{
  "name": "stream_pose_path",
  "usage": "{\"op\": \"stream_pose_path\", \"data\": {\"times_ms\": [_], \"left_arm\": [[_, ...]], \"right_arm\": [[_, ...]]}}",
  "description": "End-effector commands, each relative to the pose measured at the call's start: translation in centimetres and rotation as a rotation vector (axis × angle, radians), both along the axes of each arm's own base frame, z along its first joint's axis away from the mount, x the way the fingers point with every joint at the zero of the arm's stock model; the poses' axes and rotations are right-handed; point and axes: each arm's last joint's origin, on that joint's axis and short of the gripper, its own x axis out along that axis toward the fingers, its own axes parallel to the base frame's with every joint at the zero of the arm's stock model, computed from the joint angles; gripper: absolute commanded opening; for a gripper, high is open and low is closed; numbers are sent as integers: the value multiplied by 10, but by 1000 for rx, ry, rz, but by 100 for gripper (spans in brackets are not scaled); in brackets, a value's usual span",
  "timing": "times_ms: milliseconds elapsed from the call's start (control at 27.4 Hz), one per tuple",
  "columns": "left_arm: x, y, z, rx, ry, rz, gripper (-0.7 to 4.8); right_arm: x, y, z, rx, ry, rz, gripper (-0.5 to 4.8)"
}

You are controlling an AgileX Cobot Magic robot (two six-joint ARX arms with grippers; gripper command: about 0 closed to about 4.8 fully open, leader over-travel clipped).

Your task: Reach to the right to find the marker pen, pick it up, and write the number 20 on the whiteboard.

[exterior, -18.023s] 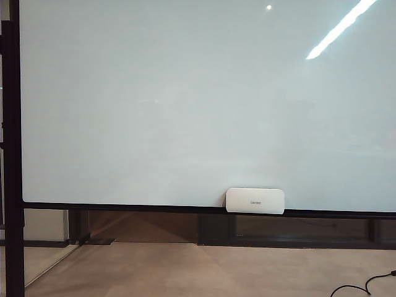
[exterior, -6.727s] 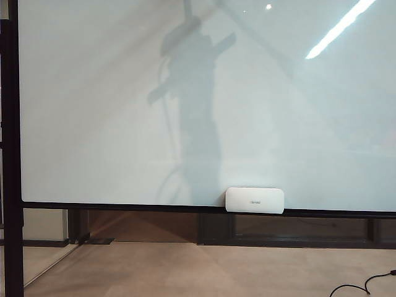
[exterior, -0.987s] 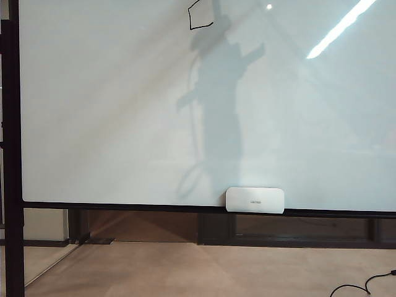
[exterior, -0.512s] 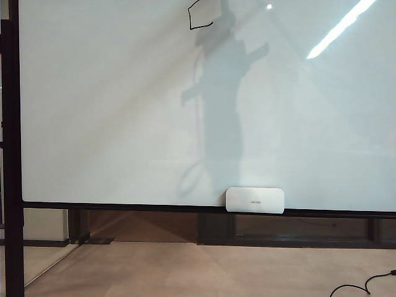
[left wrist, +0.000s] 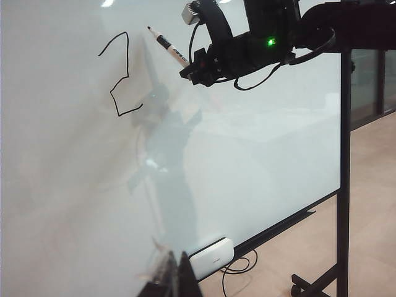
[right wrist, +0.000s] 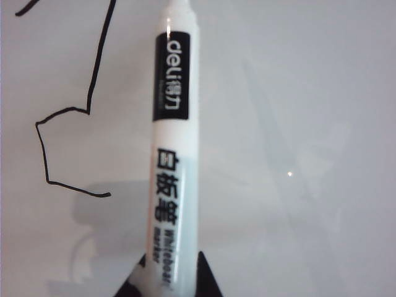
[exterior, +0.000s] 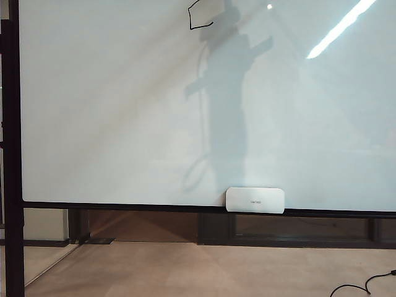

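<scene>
The whiteboard (exterior: 124,111) fills nearly the whole exterior view, a glossy white board in a thin black frame. A small white box (exterior: 255,200) sits on its lower edge. Near the top edge of the board there is an angular black line (exterior: 199,18), the first figure of the number 20 (left wrist: 120,74), and just to the right of it lies the grey shadow of an arm. The arm itself is not in the exterior view. In the left wrist view the right gripper (left wrist: 193,67) is high in front of the board, and it is clamped on the marker pen (left wrist: 168,46) — the pen points up and towards the board, its dark tip beside the drawn line, but I cannot tell if the tip touches the surface. The right wrist view shows the pen's pale barrel (right wrist: 173,161) close up, with the black label, rising from between the two dark fingertips (right wrist: 207,275). Of the left gripper (left wrist: 176,278) only dark finger ends show at the edge of its own view, low near the white box — open or together, I cannot tell.
</scene>
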Motion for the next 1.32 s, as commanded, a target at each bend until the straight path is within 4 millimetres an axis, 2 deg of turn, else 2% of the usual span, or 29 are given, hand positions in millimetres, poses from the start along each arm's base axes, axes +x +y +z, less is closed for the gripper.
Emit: {"op": "stream_pose_path", "data": {"times_ms": [37, 219, 512, 695, 914, 1316], "left_arm": [[-1, 0, 2, -3, -14, -3, -5], [-1, 0, 2, -1, -17, 1, -5], [-1, 0, 2, 1, -19, 5, -5], [-1, 0, 2, 0, -22, 5, -5], [-1, 0, 3, 0, -27, 5, -5], [-1, 0, 3, 0, -26, 5, -5]], "right_arm": [[0, -1, 4, 15, -31, 0, -1], [9, 1, -5, 6, -9, -6, -2], [12, 0, -10, -6, 18, -17, -2], [22, -6, -36, -21, 193, -46, -2], [33, -2, -70, -77, 372, -57, -2], [33, -2, -72, -82, 388, -55, -1]]}}
